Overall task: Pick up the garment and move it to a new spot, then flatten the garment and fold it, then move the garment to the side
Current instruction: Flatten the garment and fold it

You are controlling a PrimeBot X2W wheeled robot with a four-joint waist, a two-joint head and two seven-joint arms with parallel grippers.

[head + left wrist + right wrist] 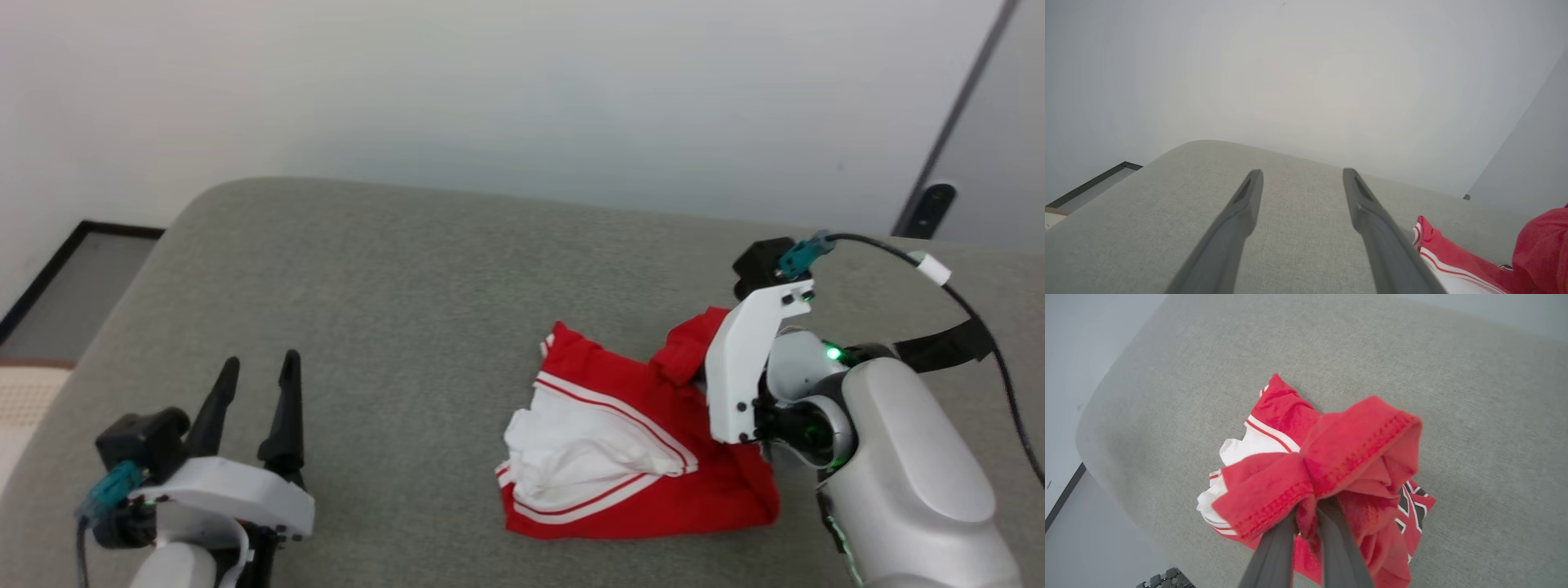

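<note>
- Upholstered surface: spans the head view from left to right. The wall stands behind it, and the floor lies beyond its left edge.
- The garment: a crumpled heap on the surface, right of centre, in the nearer half.
- Right gripper: directly over the right part of the garment, fingers slanting down and to the left. A bunched hem is pinched between them and raised above the rest of the heap, which lies on the surface.
- Left gripper: near left, above the surface, well apart from the garment and to its left, fingers pointing towards the wall.
- Cable: arcs from the right wrist off to the right, behind the forearm.
</note>
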